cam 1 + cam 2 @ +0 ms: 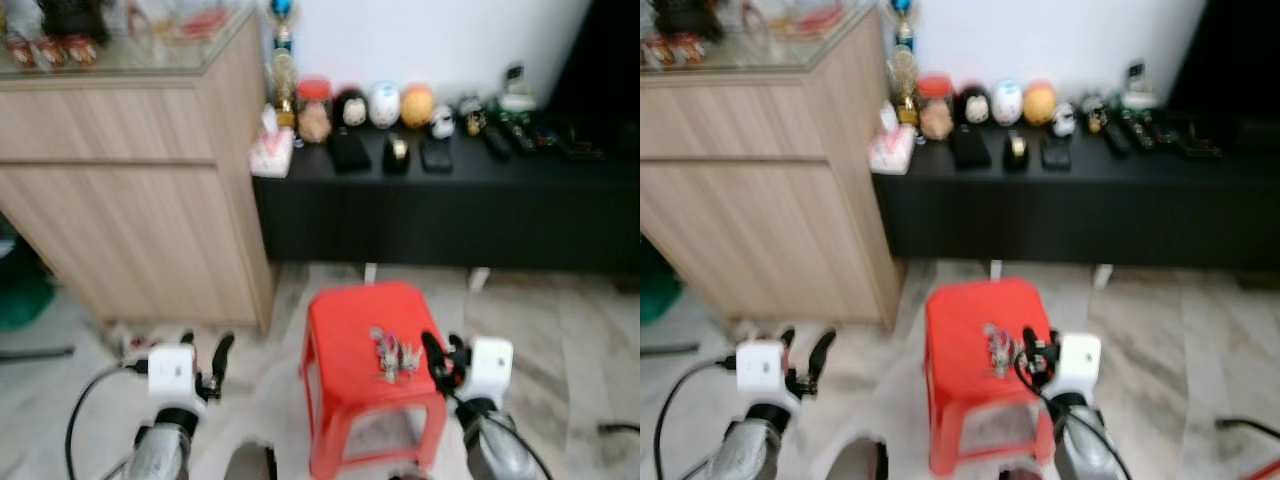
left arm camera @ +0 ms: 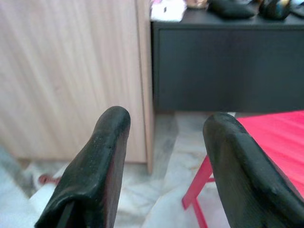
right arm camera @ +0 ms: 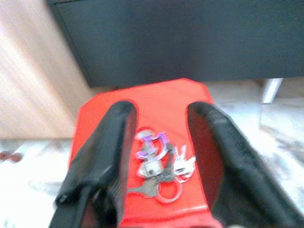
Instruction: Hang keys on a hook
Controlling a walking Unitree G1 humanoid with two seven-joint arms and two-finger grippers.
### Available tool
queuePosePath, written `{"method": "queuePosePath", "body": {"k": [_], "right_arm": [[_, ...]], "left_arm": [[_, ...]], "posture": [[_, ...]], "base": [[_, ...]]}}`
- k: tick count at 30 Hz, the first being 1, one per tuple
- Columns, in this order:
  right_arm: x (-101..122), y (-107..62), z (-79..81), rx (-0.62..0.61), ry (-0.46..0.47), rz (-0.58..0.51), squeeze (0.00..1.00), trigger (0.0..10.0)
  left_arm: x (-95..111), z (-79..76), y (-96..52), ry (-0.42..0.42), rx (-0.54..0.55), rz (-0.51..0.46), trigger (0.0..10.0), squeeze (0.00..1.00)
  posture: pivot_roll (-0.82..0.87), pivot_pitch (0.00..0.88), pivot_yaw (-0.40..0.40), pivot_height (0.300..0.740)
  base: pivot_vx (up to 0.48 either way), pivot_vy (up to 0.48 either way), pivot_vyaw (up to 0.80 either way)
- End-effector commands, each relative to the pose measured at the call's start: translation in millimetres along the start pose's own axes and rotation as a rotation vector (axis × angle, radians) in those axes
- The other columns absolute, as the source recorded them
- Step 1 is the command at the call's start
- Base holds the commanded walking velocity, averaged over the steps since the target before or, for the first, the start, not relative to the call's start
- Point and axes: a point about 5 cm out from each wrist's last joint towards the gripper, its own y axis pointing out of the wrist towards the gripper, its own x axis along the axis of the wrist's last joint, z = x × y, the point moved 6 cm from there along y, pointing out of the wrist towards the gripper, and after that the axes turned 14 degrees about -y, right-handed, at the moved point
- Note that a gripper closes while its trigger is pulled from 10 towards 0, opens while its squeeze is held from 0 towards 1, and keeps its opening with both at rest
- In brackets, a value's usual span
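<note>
Red plastic is forming the small stool point(image 1: 368, 345) that is standing on the pale marbled floor point(image 1: 560, 350) just in front of the robot, and the keys point(image 1: 392, 356) are lying in a bunch on its seat, toward the right near part. The right claw point(image 1: 443, 362) is hovering just right of the keys, at the seat's right edge; in the right wrist view its two black fingers point(image 3: 107, 156) are standing spread, with the keys point(image 3: 159, 164) showing between them on the seat, not touched. The left claw point(image 1: 204, 362) is hanging over the floor to the left of the stool, well apart from the keys, and its fingers point(image 2: 102, 156) are also standing spread with nothing between them. Farther off, a long black table point(image 1: 450, 205) is running along the white wall, carrying a row of small things: round figurines, a jar with a red lid point(image 1: 314, 110), dark pouches, remote controls and a tissue pack point(image 1: 271, 150) at its left end; what the jar is holding is too blurred to tell. A light wooden cabinet point(image 1: 130, 190) is standing to the left of it, with a glass top point(image 1: 120, 50) bearing red-tinted items that are blurring together. A black cable point(image 1: 80, 410) is curving by the left arm.
</note>
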Motion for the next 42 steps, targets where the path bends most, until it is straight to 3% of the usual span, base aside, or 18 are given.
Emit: {"method": "queuePosePath", "body": {"k": [1,11,16,34,42], "right_arm": [[-2,-0.5,-4.5,-0.012,0.001,0.006,0.0,10.0],[-7,2.0,-6.2,-0.018,-0.009,0.031,0.0,10.0],[-7,2.5,-5.4,-0.014,-0.01,0.03,0.0,10.0],[-9,2.5,-5.1,-0.011,-0.008,0.024,0.0,10.0],[-12,2.3,-5.6,-0.008,-0.064,0.039,0.0,10.0]], "left_arm": [[4,-3.4,2.6,0.004,-0.011,-0.011,10.0,0.0],[0,-6.8,4.9,-0.008,-0.02,0.005,10.0,0.0],[0,-7.1,5.4,-0.01,-0.021,0.007,10.0,0.0],[-2,-11.3,7.4,-0.016,-0.037,0.022,10.0,0.0],[-1,-12.1,7.7,-0.013,-0.043,0.016,10.0,0.0]], "posture": [[-0.04,0.004,-0.026,0.645],[-0.05,0.001,-0.027,0.645],[-0.05,0.0,-0.028,0.618],[-0.05,0.003,-0.027,0.618],[-0.04,0.003,-0.028,0.618]], "base": [[0.0,0.0,0.0],[0.0,0.0,0.0],[0.0,0.0,0.0],[0.0,0.0,0.0],[0.133,0.0,0.2]]}}
